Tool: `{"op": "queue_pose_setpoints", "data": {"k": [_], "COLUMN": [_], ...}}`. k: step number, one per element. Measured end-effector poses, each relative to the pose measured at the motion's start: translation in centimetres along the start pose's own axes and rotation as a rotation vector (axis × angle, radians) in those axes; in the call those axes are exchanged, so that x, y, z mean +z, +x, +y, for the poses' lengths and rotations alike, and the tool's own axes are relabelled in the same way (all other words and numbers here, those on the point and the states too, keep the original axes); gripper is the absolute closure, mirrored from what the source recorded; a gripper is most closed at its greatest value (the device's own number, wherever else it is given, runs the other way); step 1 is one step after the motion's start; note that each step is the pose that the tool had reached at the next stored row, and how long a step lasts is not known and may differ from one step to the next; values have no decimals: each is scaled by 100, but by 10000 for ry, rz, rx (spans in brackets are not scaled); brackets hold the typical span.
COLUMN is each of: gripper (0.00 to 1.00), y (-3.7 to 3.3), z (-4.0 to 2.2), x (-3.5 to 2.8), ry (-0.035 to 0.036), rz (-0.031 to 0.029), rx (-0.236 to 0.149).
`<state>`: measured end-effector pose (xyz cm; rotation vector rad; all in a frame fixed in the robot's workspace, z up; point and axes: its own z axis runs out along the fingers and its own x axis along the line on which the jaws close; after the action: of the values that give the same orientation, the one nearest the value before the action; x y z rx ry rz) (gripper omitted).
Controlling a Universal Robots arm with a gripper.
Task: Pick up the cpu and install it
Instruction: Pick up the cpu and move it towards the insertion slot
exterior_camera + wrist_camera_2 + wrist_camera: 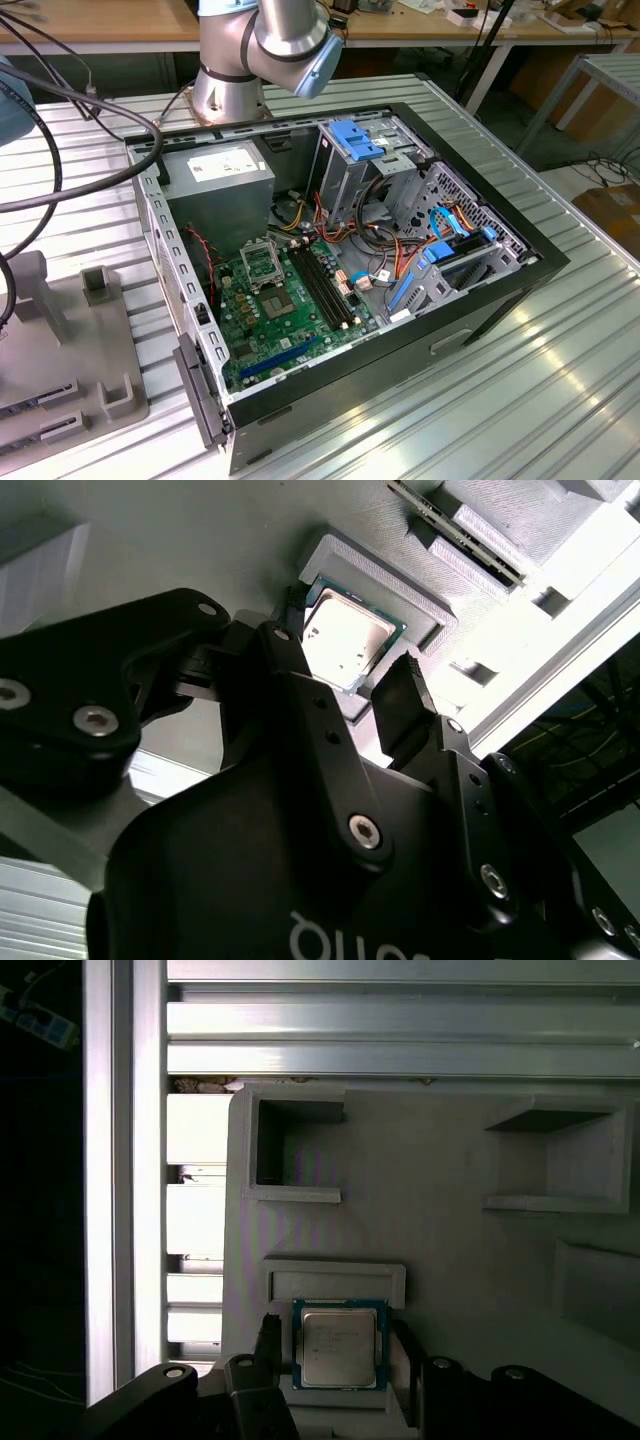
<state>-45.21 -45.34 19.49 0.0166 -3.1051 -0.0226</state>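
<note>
The cpu (340, 1348), a small square chip with a pale metal face and a blue-green rim, lies flat in a shallow pocket of a grey holder block (450, 1230). In the second wrist view the cpu (345, 638) shines brightly in that same pocket. My gripper (338, 1360) hangs directly over it, open, with one black finger (268, 1345) on each side of the chip and small gaps to its edges. Nothing is held. The open computer case (520, 270) lies on its side, with the green board (300, 325) and its black-and-silver socket frame (262, 266) exposed.
The grey holder block (70, 350) sits on the ribbed metal table at the exterior view's left, with other raised pockets and slots. The arm's base (230, 90) stands behind the case. Thick black cables (80, 110) hang at the left. Drive cages and wiring fill the case's right half.
</note>
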Motion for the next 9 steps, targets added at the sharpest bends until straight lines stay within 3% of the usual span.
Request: {"op": "queue_pose_setpoints", "data": {"k": [3, 9], "gripper": [45, 45], "y": [0, 1], "z": [0, 4], "x": [0, 1], "ry": [6, 118], "rz": [-4, -58], "rx": [-55, -88]}}
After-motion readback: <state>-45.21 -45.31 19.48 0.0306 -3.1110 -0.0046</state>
